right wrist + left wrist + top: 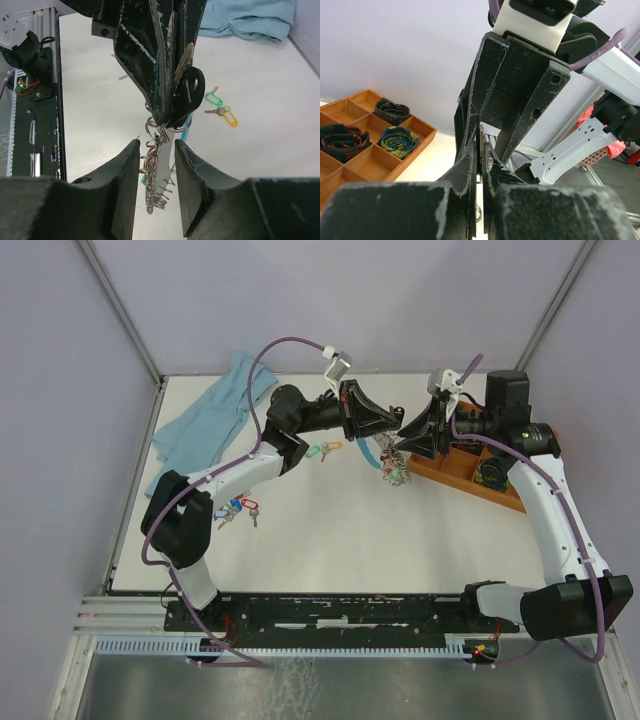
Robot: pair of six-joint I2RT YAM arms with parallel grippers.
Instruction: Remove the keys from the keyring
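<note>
The left tool (pixel 167 117) is clenched on the top of the keyring (pixel 151 131), so the keys (pixel 150 190) dangle straight down above the tabletop (pixel 90 100). The right tool (pixel 156 150) is half spread and grasps nothing. It faces the left tool and straddles that vertical bunch, which makes it the nearer one to pull.

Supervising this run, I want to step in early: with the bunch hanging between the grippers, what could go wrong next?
The keyring hangs above the table from the shut left gripper alone; a slip would likely drop it. The right gripper stands open around the dangling bunch; closing may pinch several keys, not one. The two grippers are close and could collide.
</note>
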